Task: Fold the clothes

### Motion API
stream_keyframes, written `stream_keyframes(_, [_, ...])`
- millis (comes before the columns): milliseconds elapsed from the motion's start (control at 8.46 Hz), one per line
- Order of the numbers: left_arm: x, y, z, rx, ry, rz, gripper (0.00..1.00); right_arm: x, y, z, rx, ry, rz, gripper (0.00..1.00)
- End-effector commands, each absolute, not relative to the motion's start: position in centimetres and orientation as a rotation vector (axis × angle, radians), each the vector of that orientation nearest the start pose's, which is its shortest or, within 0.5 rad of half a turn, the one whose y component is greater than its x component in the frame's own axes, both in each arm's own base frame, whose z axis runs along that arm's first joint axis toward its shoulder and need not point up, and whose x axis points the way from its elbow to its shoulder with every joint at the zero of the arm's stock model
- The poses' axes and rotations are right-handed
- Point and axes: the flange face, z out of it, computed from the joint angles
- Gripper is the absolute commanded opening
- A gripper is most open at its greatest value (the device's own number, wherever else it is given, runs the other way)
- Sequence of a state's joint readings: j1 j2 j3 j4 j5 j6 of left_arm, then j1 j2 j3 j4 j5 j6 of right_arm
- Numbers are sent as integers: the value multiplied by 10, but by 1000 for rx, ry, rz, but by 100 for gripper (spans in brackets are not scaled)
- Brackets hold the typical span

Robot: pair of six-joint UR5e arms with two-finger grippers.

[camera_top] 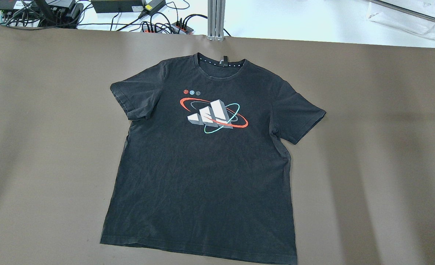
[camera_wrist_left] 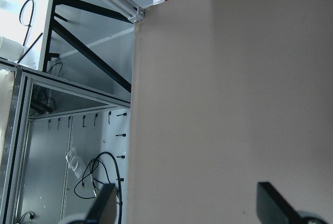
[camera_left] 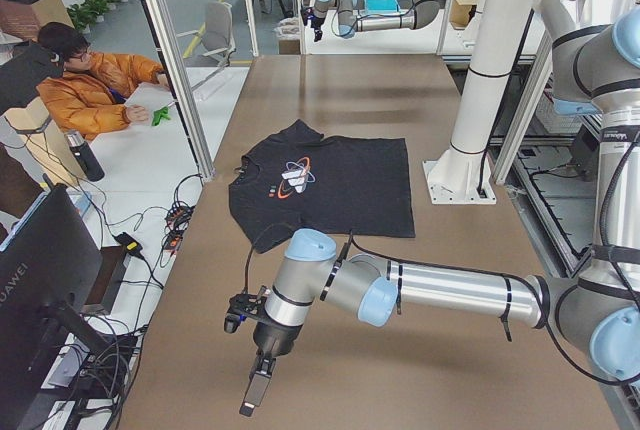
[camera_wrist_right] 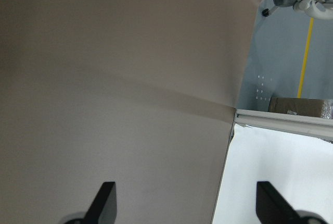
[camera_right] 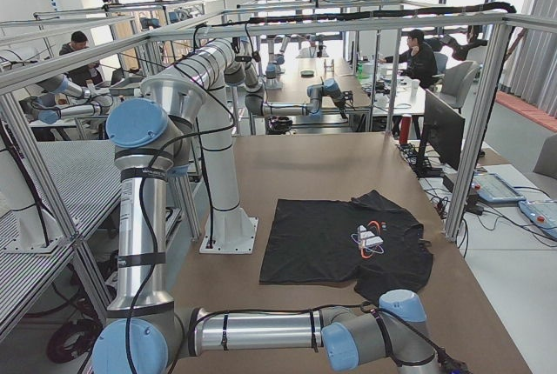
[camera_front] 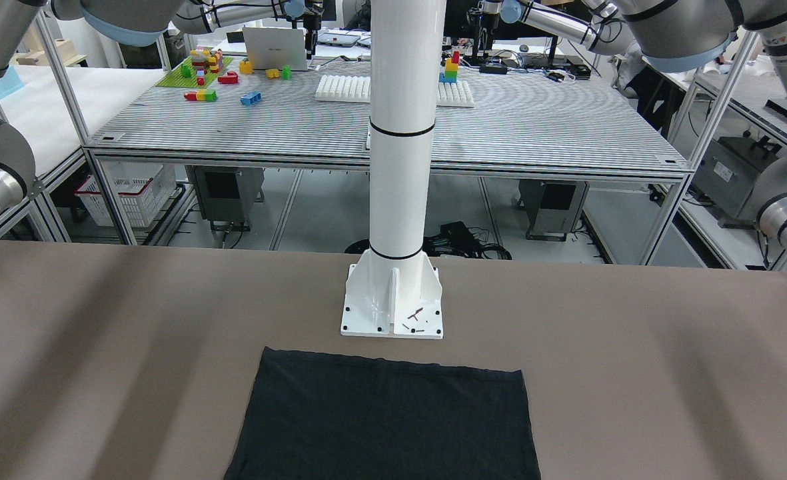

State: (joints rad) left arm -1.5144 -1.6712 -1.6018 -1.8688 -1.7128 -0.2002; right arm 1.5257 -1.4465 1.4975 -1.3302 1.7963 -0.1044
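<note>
Left gripper point(camera_wrist_left: 187, 203) is hanging over the brown table point(camera_top: 37, 147) with its two black fingers point(camera_wrist_left: 101, 206) spread wide and nothing between them. In the exterior left view it is pointing down near the table's end, well away from the white pillar point(camera_front: 400, 133) on the robot's left side. Right gripper point(camera_wrist_right: 187, 200) is hovering well off to the pillar's other side, its fingers point(camera_wrist_right: 104, 198) parted and gripping nothing, with the table's edge showing just beside it. Black T-shirt point(camera_top: 202, 176) is lying flat and spread out on the table straight in front of the pillar, its print point(camera_top: 213, 114) facing up and neither gripper touching it. Its bottom hem point(camera_front: 393, 363) is sitting near the pillar's base plate point(camera_front: 393, 300), slightly apart from it, while the collar point(camera_top: 221, 64) is pointing away from the pillar toward the table's far edge. Both short sleeves point(camera_top: 136, 95) are lying out to the sides, and the one on the robot's left is showing a crease near its cuff
</note>
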Motion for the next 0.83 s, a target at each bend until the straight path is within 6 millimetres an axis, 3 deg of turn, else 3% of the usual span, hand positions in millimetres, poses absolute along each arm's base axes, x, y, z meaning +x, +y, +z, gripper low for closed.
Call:
stream_keyframes(0, [-87, -568, 590, 396, 192, -109, 95, 85, -573, 627, 296, -218, -173, 94])
stream_keyframes(118, [-87, -569, 584, 404, 198, -110, 95, 85, -573, 627, 296, -221, -172, 94])
stream_keyframes(473, [-92, -573, 597, 387, 129, -136, 95, 84, -574, 615, 315, -225, -179, 94])
stream_keyframes(709, [-100, -556, 572, 443, 116, -142, 95, 80, -574, 586, 314, -254, -178, 94])
